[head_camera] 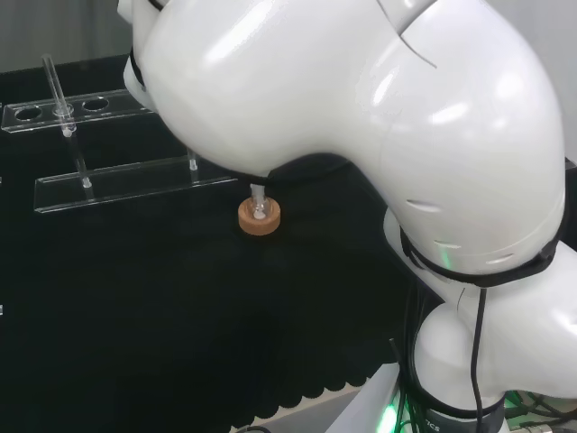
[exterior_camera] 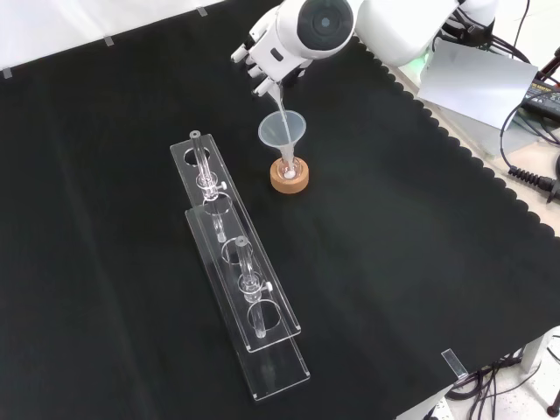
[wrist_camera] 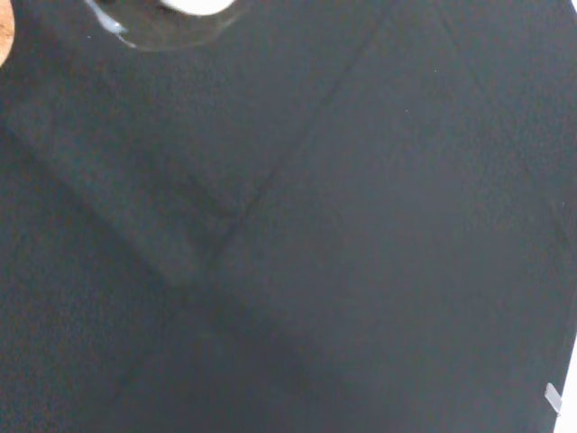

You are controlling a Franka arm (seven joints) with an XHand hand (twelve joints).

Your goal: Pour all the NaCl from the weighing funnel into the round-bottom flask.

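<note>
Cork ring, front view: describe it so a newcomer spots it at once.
Start from the two long clear racks lying parallel across the black cloth. Just right of their far end, below the hand, sits the cork ring. It is a tan round stand, with a clear funnel above it.

Head view: arm's big white link [head_camera: 361, 99] blocks the hand and most of whatever sits over the cork ring [head_camera: 259, 216], so the flask there is basically unreadable. Front view: hand [exterior_camera: 262, 54] half hidden behind the arm's grey-capped link [exterior_camera: 319, 26], grip can't be made out. Wrist view: cork ring cut off at the edge, glass rim [wrist_camera: 162, 32] too.
</note>
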